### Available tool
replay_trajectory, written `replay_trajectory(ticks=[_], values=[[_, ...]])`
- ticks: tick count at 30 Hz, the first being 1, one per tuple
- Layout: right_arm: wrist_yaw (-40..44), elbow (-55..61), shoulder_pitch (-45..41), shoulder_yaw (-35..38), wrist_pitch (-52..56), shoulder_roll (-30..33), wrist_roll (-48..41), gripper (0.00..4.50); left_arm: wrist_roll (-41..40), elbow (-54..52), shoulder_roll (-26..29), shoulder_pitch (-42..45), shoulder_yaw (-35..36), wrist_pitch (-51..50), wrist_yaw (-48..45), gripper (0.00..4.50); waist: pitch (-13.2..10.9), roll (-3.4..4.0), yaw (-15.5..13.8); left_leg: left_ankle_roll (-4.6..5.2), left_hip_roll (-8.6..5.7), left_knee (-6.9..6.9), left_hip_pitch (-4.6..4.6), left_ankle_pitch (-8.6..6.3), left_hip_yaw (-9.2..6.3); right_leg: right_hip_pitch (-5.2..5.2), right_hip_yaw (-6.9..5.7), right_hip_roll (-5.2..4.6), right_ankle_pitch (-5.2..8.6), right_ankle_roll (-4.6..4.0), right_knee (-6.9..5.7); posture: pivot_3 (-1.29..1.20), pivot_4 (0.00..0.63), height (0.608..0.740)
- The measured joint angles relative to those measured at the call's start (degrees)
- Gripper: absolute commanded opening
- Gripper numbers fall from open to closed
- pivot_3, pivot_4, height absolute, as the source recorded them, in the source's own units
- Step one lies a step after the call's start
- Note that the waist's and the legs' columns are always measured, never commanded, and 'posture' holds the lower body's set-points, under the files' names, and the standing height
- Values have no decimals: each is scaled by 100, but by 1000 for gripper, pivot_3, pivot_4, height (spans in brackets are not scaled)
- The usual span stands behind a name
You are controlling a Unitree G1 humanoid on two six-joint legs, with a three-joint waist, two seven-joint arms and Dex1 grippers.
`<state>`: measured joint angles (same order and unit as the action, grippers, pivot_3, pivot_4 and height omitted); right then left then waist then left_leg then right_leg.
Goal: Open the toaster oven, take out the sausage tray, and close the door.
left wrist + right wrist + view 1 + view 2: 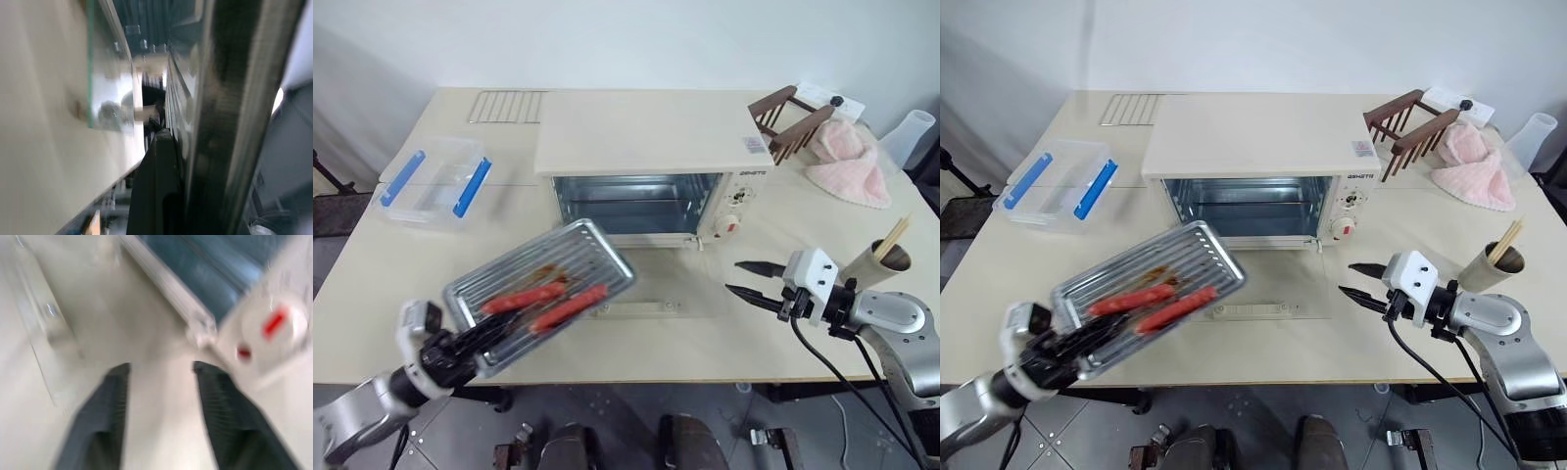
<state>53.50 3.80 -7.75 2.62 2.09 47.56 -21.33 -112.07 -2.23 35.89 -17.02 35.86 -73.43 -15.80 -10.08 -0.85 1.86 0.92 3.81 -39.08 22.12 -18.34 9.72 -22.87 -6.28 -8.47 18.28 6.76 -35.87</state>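
The cream-white toaster oven [641, 147] stands at the middle of the table with its cavity bare. Its glass door [690, 294] lies folded down flat on the tabletop, bar handle [636, 306] toward me. My left gripper [475, 343] is shut on the near edge of the sausage tray [558, 257], a ribbed silver tray carrying two red sausages [524, 297]. The tray hangs tilted in the air, left of the door and outside the oven. My right gripper [734, 276] stands open and empty beside the door's right edge, below the oven's red dial [274, 323].
A clear plastic box with blue clips [435, 181] sits at the left. A wire rack [509, 106] lies at the back left. At the right are a brown wooden rack [788, 119], a pink cloth [850, 157] and a cup of sticks [881, 259].
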Motion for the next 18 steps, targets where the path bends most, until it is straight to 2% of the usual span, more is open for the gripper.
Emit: replay_trajectory(ticks=[3, 7, 11, 15, 18], values=[[159, -340, -25, -16, -94, -124, 84, 44, 16, -189, -197, -619, 251, 98, -44, 0, -1, 2, -12, 0, 4, 0, 0, -1, 0, -1, 4, -5, 0, -1, 1, 0, 150, 740], [326, -797, -286, -116, -187, -315, 227, 16, 15, -426, -954, -861, 703, 495, 4, 0, -1, 2, -39, 4, 0, -3, 0, -2, -5, 3, 3, -19, 0, -1, 0, 0, 150, 740], [404, -1103, -447, -182, -171, -434, 317, 16, 14, -677, -1470, -812, 931, 859, 244, 0, -1, 2, -22, 3, 2, -2, 2, -6, -7, 5, 7, -18, 1, -2, 4, 0, 150, 740], [771, -1249, -523, -242, -208, -739, 192, 16, 13, -1031, -2317, -335, 1133, 1402, 752, 0, 0, 1, -27, 5, 2, -4, 1, -5, -7, 9, -1, -12, -1, 1, 3, 0, 150, 740], [1116, -1253, -577, -248, -176, -822, 3, 16, 9, -1109, -2662, 111, 1326, 1729, 1294, 0, 0, 1, -30, 7, -2, -5, 0, -4, -7, 14, -2, -11, -2, 3, 3, 0, 150, 740]])
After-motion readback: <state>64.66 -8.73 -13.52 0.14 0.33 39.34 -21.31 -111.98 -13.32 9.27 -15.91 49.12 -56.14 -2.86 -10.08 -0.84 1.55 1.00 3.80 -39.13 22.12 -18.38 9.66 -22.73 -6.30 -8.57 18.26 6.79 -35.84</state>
